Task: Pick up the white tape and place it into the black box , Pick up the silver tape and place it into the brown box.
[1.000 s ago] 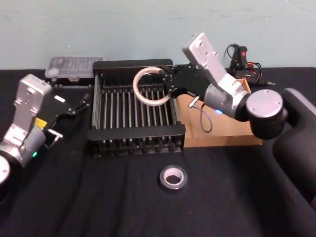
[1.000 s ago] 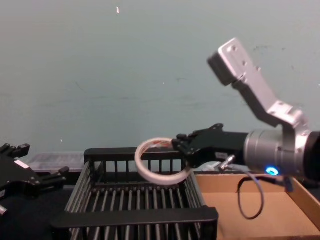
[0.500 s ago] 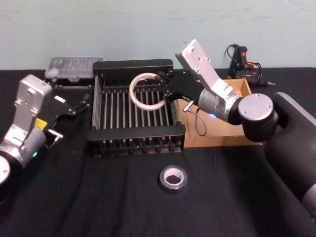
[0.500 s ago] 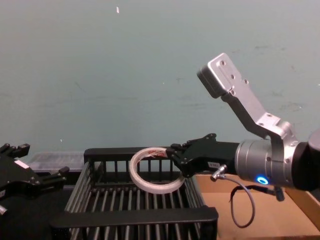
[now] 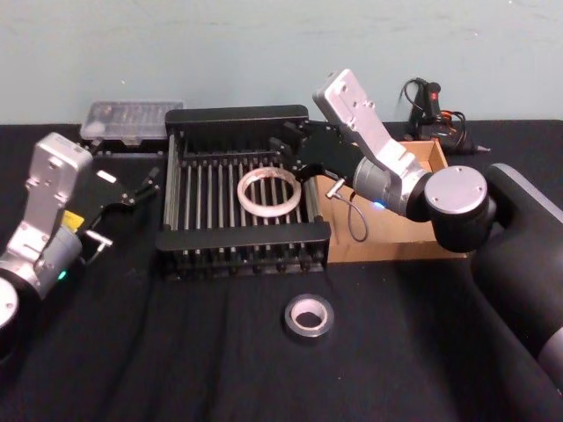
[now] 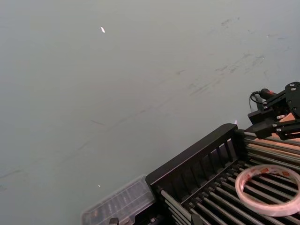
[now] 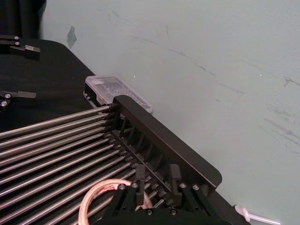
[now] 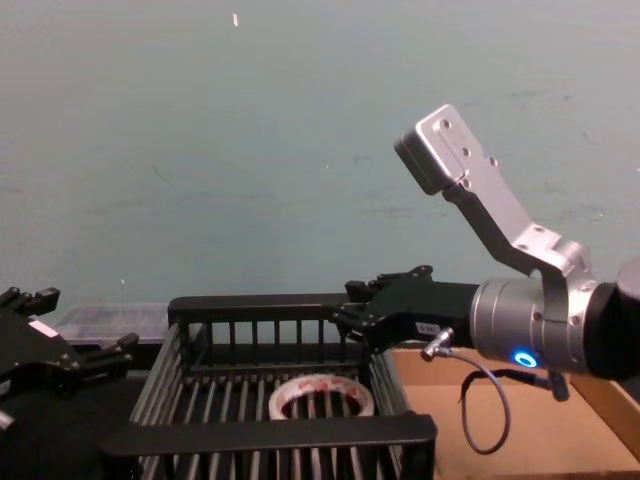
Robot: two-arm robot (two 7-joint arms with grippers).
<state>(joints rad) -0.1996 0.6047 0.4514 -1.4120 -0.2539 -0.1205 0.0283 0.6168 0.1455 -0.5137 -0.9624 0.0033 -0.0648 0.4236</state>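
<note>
Head view first: the white tape (image 5: 272, 193) is lying flat on the slatted floor of the black box (image 5: 237, 114), toward its right half. The right end effector (image 5: 286, 151) hangs over the crate's back right corner with its fingers spread apart and nothing between them, clear of the roll. The silver tape (image 5: 310, 317) sits by itself on the black table (image 5: 176, 352), in front of the crate and well apart from it. The brown box (image 5: 396, 237) is right up against the crate's right side, mostly under the right arm. The left end effector (image 5: 141, 187) is parked off to the left of the crate, fingers apart and empty. There's a clear plastic case (image 5: 132, 119) behind the crate's left corner.

Left wrist view: you get the crate's (image 6: 197, 159) back rim and bars, with the white roll (image 6: 268, 188) flat on the bars, red marks showing on its core. The right end effector (image 6: 276, 119) shows farther off, above the far rim.

Right wrist view: looking down past the open fingers (image 7: 139, 180) at the crate (image 7: 164, 145), the white roll's (image 7: 101, 199) edge lies on the bars just below them, not gripped.

Chest view: the roll (image 8: 321, 398) rests low inside the crate (image 8: 270, 432), the right end effector (image 8: 350, 310) is open above the back right rim, and the left one (image 8: 100, 355) sits at the left.
</note>
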